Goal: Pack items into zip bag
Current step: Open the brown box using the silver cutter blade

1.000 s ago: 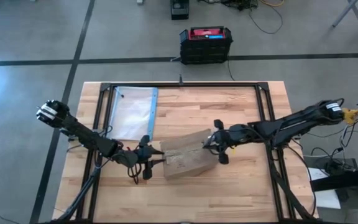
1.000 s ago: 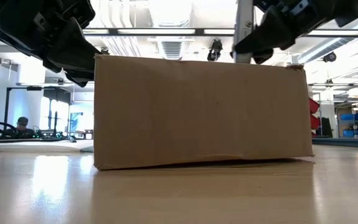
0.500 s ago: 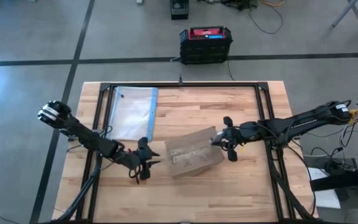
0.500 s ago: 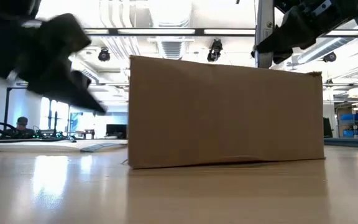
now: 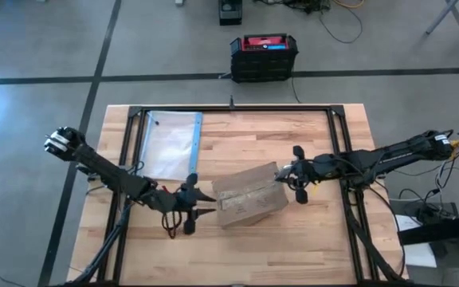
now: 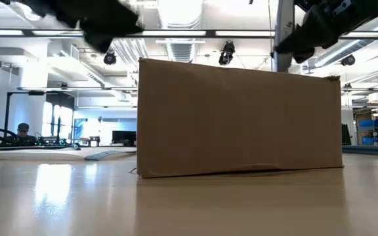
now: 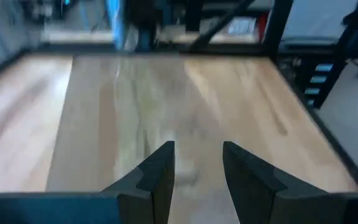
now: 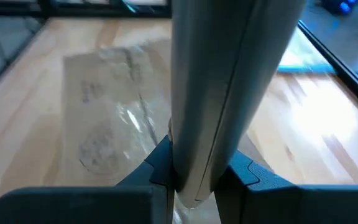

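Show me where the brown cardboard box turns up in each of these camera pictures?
High view: the cardboard box lies near the table's middle, between the two claws.
Low view: the box fills the centre, standing on the tabletop.
Left wrist view: not in it.
Right wrist view: the box lies beyond the grey stick.
Shared landmark: the wooden table.

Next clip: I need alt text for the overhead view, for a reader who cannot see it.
A brown cardboard box sits mid-table between two dark arms: the left pincer beside its left edge, the right pincer at its right corner. A clear zip bag lies flat at the far left.
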Motion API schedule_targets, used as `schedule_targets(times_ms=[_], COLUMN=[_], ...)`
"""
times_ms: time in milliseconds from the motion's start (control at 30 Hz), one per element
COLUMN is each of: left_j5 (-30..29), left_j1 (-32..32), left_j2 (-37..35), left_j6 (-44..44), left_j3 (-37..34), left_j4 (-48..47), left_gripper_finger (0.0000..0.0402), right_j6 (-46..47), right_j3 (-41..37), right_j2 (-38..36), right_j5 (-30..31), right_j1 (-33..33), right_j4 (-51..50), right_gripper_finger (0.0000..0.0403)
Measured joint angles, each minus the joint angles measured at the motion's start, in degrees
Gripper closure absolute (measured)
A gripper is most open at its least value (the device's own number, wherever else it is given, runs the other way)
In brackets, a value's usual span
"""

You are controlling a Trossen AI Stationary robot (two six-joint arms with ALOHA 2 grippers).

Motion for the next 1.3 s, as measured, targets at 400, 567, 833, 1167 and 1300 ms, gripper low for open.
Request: schedule_targets(times_ms=[400,567,833,1167,1300], left_j5=[0.5,9.26,10.92,8.29,7.81], left_j1=[10.09,12.99,13.22,14.17,14.12], left_j2=[14.67,20.48,26.38,28.87,28.94], left_j6=[6.45,7.95,9.92,6.09,4.25], left_j3=[7.31,13.99,20.41,20.35,20.01], left_j4=[11.92,11.44,5.24,4.42,2.56], left_gripper_finger=[0.0281,0.0275,0.0281,0.0282,0.0282], right_j6=[9.47,10.57,7.02,-4.83,-7.96], right_j3=[-0.59,-0.33,5.53,7.15,7.19], right_j2=[-0.19,5.58,9.24,13.62,17.34], right_j5=[3.17,2.92,2.96,2.59,-3.7], right_j1=[2.39,5.4,10.37,8.03,5.16], right_j4=[-7.71,-3.07,-1.77,5.93,12.71], right_gripper_finger=[0.035,0.035,0.035,0.035,0.035])
